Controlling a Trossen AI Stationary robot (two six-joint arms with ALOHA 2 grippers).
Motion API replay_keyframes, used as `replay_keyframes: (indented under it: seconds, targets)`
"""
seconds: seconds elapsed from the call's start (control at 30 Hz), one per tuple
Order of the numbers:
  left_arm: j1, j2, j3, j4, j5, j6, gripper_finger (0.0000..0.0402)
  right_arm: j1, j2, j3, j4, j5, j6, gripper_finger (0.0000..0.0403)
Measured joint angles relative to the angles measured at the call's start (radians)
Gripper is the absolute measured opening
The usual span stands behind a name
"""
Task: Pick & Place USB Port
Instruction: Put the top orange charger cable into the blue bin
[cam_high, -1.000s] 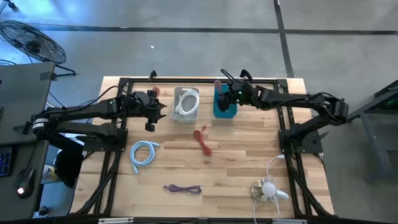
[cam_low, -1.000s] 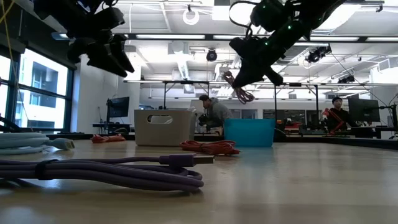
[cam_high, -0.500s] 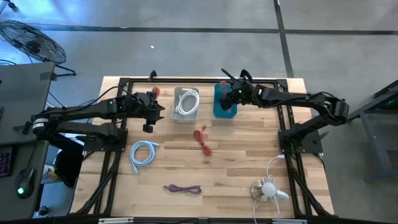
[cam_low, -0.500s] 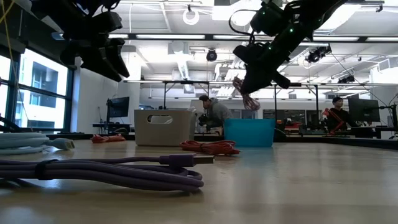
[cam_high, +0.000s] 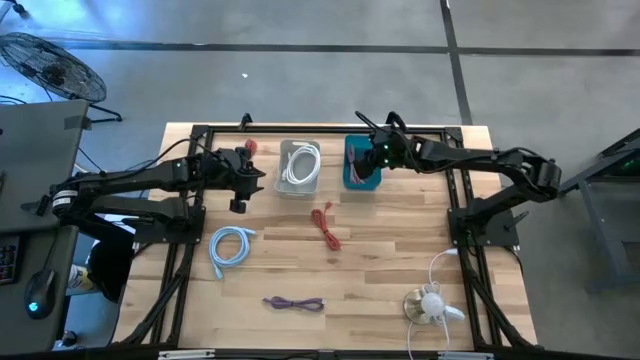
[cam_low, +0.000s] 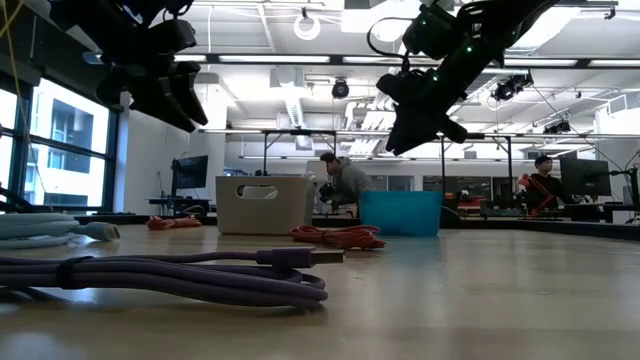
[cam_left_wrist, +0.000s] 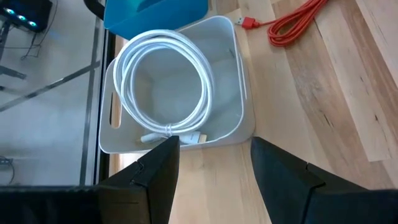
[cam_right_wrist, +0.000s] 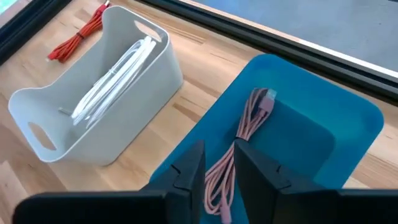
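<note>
A pink cable (cam_right_wrist: 245, 121) lies coiled on the floor of the blue bin (cam_right_wrist: 348, 106), seen in the high view as the blue bin (cam_high: 350, 181) near the table's far edge. My right gripper (cam_right_wrist: 221, 177) hovers open above the bin, its fingers on either side of the cable's near end without touching it; in the low view my right gripper (cam_low: 415, 130) is well above the bin (cam_low: 400, 213). My left gripper (cam_left_wrist: 214, 168) is open in the air beside the white bin (cam_left_wrist: 242, 118), which holds a coiled white cable (cam_left_wrist: 165, 68).
A red cable (cam_high: 325, 225) lies mid-table in front of the bins. A light blue cable (cam_high: 228, 245) lies on the left and a purple cable (cam_high: 293, 303) near the front edge. A white device with its cord (cam_high: 430, 305) sits at the near right corner.
The pink cable hung from my right gripper over the blue bin, sank lower, then dropped into the bin and out of the low view. My right gripper has let it go and stays above the bin.
</note>
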Motion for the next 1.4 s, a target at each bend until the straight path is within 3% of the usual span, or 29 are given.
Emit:
replay_keyframes:
  seconds: [0.1, 0.47, 0.6, 0.77, 0.97, 1.17, 1.27, 1.4]
  targets:
    - [0.000, 0.000, 0.000, -0.021, -0.001, 0.000, 0.0193, 0.001, 0.000, 0.000, 0.002, -0.059, -0.023, 0.0078]
    - [0.000, 0.000, 0.000, -0.007, 0.052, -0.002, 0.0193, 0.085, -0.011, 0.000, 0.189, -0.434, -0.197, 0.0078]
    - [0.000, 0.000, 0.000, -0.008, 0.082, -0.013, 0.0193, 0.142, -0.051, 0.000, 0.217, -0.502, -0.252, 0.0078]
    - [0.000, 0.000, 0.000, -0.030, 0.057, -0.056, 0.0193, 0.225, -0.113, 0.000, 0.192, -0.503, -0.300, 0.0078]
    - [0.001, 0.000, 0.000, -0.128, -0.248, -0.198, 0.0193, 0.297, -0.146, 0.000, 0.176, -0.484, -0.348, 0.0078]
    - [0.012, 0.000, 0.000, -0.128, -0.391, -0.264, 0.0193, 0.327, -0.146, 0.000, 0.134, -0.408, -0.393, 0.0078]
    - [0.082, 0.000, 0.000, -0.107, -0.379, -0.273, 0.0193, 0.331, -0.146, 0.000, 0.107, -0.388, -0.410, 0.0078]
    - [0.238, 0.000, 0.000, -0.115, -0.253, -0.283, 0.0193, 0.337, -0.146, 0.000, 0.086, -0.391, -0.424, 0.0078]
